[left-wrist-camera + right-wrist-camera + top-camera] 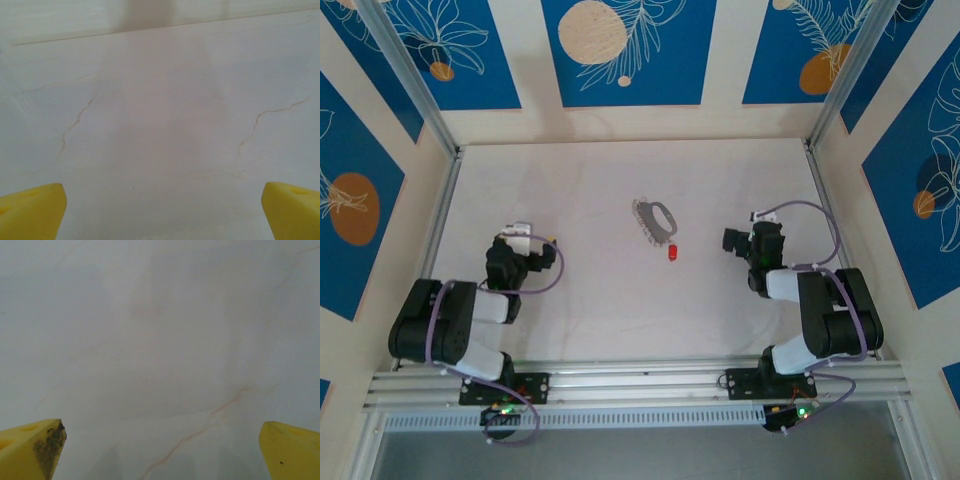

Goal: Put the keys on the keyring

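Keyring (655,218): you'll find it lying on the table (590,180), about mid-width, between the two arms and farther back than both grippers.
Key (672,253): on the table just beside the keyring's near end, toward your right.
Left gripper (528,238): left of the keyring, well apart from it.
Right gripper (738,240): right of the key, near it.

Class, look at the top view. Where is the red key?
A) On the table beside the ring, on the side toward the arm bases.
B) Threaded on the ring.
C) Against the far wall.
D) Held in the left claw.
A: the key lies on the table just below the ring in the top view, outside its loop.
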Robot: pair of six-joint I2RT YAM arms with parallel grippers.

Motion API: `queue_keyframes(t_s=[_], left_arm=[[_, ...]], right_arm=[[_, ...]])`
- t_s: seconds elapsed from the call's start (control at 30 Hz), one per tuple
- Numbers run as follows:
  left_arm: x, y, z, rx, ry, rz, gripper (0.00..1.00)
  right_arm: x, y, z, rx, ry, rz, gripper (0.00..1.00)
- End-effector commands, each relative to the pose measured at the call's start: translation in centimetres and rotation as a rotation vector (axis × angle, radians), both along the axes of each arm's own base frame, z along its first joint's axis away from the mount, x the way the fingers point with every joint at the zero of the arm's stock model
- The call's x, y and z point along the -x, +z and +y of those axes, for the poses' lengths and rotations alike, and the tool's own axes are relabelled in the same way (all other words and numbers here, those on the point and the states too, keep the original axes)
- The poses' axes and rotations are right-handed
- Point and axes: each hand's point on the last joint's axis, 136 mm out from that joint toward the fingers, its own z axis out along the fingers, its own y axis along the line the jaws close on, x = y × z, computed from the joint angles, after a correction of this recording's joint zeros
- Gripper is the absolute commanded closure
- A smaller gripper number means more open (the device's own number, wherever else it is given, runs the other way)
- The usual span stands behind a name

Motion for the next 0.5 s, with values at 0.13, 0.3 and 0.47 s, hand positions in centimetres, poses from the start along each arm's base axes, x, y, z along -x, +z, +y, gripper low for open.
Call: queue_keyframes(t_s=[0.13,0.3,0.47], left_arm=[[-2.4,0.4,-0.6,-0.016,-0.048,0.032,0.0],[-3.2,0.4,0.4,-0.009,0.012,0.053,0.0],[-3.2,0.3,0.4,-0.009,0.012,0.056,0.0]], right_arm=[[-2.5,3.7,2.1,-0.048,0.173,-0.197,0.0],[-2.5,3.6,2.1,-0.072,0.187,-0.183,0.01],[-2.4,3.7,2.2,-0.061,0.188,-0.186,0.01]])
